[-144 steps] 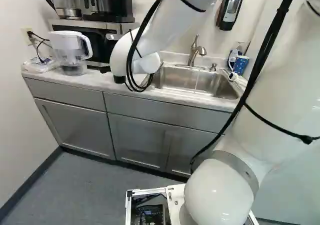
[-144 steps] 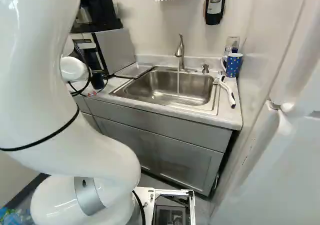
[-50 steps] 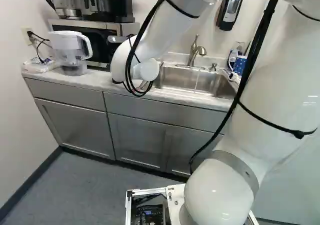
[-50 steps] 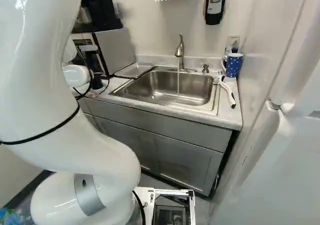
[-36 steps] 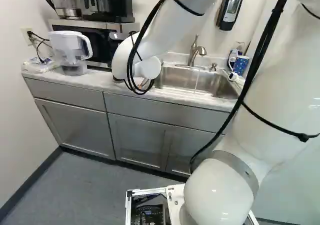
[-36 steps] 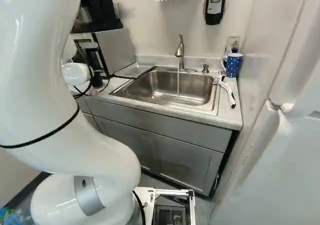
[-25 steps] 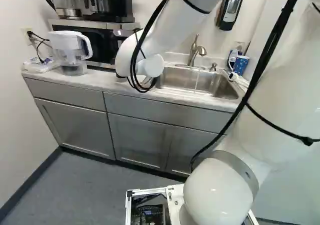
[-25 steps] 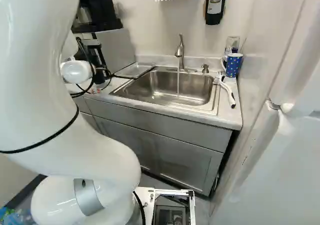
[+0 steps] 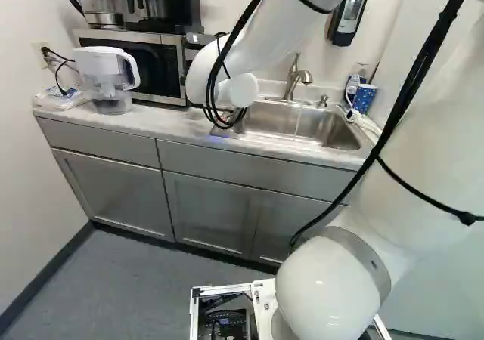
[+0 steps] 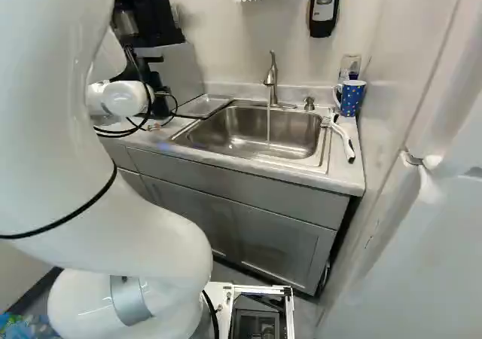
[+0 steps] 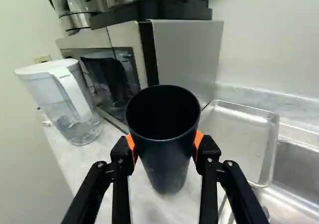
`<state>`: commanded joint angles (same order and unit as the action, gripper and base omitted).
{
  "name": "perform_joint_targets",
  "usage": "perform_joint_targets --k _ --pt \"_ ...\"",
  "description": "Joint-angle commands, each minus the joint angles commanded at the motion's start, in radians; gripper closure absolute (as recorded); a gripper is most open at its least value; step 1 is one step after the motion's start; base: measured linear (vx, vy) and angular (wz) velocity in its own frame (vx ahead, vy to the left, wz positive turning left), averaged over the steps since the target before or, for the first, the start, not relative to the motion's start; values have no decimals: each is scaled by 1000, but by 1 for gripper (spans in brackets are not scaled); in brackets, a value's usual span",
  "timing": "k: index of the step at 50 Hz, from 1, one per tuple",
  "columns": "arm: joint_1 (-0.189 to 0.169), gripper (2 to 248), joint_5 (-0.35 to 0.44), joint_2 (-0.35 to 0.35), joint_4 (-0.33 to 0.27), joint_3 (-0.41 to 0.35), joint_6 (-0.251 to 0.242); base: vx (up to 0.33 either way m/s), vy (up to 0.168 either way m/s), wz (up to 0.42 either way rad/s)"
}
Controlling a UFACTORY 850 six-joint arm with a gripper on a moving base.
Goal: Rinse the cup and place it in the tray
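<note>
Wrist view | orange pads (image 11: 198, 141) pinch cup (image 11: 167, 162) | tray (image 11: 237, 134) beside sink (image 11: 299, 167)

White-handled pitcher (image 9: 104, 74) beside the microwave (image 11: 188, 55)

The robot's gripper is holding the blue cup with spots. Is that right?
Not quite: the gripper is holding a plain dark cup, as the wrist view shows. The spotted blue cup stands beside the sink in the right base view.

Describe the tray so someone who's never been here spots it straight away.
Find the microwave on the counter, then the sink. Between them lies the tray: a silver metal rectangle with a low raised rim, shallow where the sink is deep.
</note>
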<state>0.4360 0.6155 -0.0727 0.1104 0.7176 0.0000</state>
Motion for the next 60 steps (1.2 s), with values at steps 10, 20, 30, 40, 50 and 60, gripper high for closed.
perform_joint_targets --k 10,20,30,40,50,60 --pt "-34 126 0 6 0 15 0 0 0 0" --pt "-67 126 0 11 0 19 0 0 0 0" --pt "-98 126 0 8 0 16 0 0 0 0" --pt "-130 126 0 6 0 15 0 0 0 0" --pt "-162 126 0 7 0 15 0 0 0 0" --pt "-194 126 0 9 0 17 0 0 0 0"
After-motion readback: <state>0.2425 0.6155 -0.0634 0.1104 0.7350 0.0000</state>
